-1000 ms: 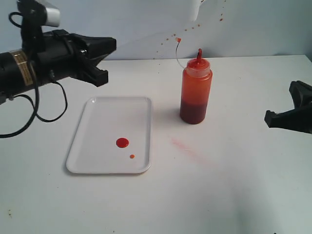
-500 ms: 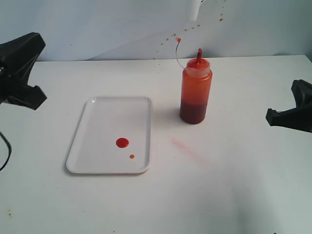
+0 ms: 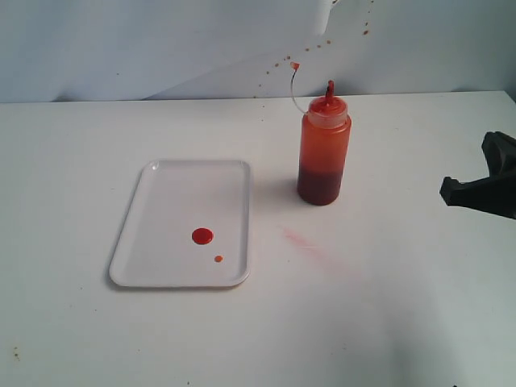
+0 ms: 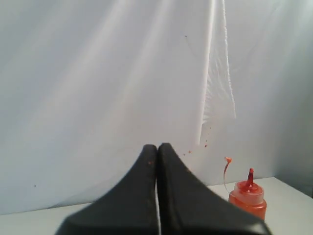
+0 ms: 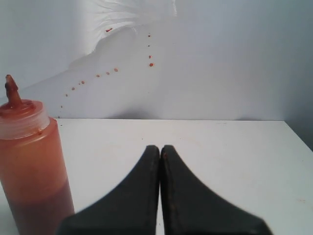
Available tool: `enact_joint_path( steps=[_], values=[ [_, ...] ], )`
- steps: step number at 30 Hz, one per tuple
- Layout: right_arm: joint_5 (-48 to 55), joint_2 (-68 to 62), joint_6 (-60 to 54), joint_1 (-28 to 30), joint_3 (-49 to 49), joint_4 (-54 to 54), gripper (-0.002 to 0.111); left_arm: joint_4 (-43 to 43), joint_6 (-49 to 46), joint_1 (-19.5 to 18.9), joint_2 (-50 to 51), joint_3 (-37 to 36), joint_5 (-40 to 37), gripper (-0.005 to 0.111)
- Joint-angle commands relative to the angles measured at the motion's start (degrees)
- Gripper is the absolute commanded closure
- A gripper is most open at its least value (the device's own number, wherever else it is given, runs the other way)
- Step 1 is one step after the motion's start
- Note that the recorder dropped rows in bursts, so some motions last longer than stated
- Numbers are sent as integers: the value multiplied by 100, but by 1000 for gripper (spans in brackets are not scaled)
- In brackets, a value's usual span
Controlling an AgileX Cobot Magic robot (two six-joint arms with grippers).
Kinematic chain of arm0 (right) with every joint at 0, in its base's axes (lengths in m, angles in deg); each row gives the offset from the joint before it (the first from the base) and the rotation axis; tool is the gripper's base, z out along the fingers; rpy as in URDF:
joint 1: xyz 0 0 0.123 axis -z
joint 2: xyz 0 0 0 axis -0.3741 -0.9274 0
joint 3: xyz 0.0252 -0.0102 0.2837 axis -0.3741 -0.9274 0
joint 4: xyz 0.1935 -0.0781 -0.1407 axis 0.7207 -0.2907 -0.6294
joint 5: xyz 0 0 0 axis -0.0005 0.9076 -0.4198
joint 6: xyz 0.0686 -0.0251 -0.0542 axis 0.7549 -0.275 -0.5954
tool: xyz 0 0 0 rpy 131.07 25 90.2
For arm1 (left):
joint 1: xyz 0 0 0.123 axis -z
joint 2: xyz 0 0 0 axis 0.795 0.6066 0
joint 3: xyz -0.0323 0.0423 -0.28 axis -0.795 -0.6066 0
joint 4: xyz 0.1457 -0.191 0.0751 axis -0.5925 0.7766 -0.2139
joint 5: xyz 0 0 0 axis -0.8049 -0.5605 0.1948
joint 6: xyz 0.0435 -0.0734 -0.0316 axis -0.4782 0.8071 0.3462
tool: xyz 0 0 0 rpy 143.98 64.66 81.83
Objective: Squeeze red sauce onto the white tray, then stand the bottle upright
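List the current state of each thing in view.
bottle: upright, uncapped, apart from the tray, not gripped.
tray: lying flat, holding sauce.
sauce: two round blobs in the tray, one large, one small.
left gripper: shut, empty.
right gripper: shut, empty.

I see the bottle [image 3: 324, 153] standing on the counter [image 3: 387, 306] right of the tray [image 3: 185, 193], sauce [image 3: 202, 235] in the tray.
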Motion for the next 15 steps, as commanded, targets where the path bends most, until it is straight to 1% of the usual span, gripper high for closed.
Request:
enact_joint_path(
  steps=[1, 8, 15],
  values=[
    [-46, -7, 31, 7, -20, 33, 108, -109, 102, -9, -620, -29, -220, 107],
    [-46, -7, 31, 7, -20, 33, 108, -108, 102, -9, -1189, -29, -220, 107],
    [-46, -7, 31, 7, -20, 33, 108, -108, 102, -9, -1276, -29, -212, 107]
  ],
)
